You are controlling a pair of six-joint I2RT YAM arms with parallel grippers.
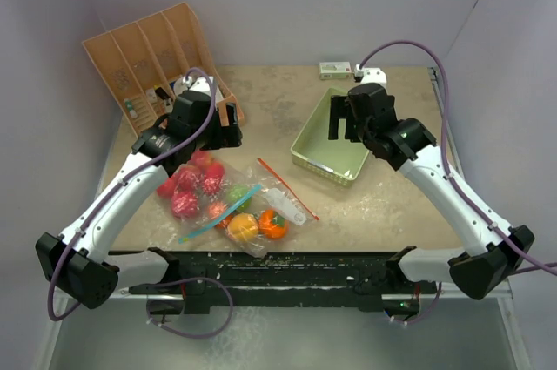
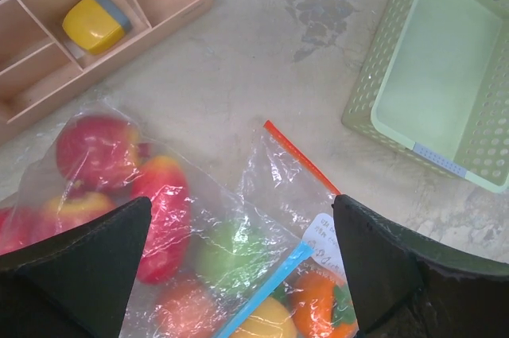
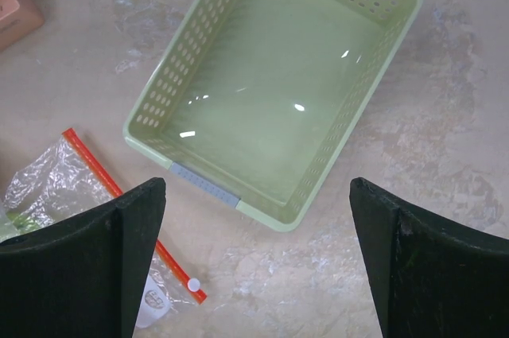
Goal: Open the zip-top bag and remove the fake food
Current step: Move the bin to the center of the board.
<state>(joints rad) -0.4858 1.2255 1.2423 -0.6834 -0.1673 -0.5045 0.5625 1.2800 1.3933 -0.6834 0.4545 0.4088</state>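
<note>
Two overlapping bags lie flat on the table (image 1: 383,205), left of the tray (image 1: 306,145) and nearer the arm bases, not touching it. They are clear plastic, crumpled, one with a blue strip (image 1: 218,215) along its edge and the other with a red strip (image 1: 287,188) along the edge that faces the tray. Whether the seals are closed cannot be told.

The fruits (image 1: 187,183) are split between the two bags. The red and pinkish ones cluster at the end farthest from the tray. A green one (image 1: 239,198) sits by the blue strip. A yellow-orange one (image 1: 244,227) and an orange one (image 1: 272,225) sit side by side at the near end.

The left gripper (image 1: 228,124) hangs above the bags' far end, left of the tray, with its jaws spread wide and nothing between them. The right gripper (image 1: 342,129) hangs over the tray's far part, also wide apart and holding nothing.

The tray has nothing in it. An organizer (image 1: 144,61) stands well left of the tray at the back, with a yellow item (image 2: 95,24) in one compartment. A small box (image 1: 335,68) sits just behind the tray.
</note>
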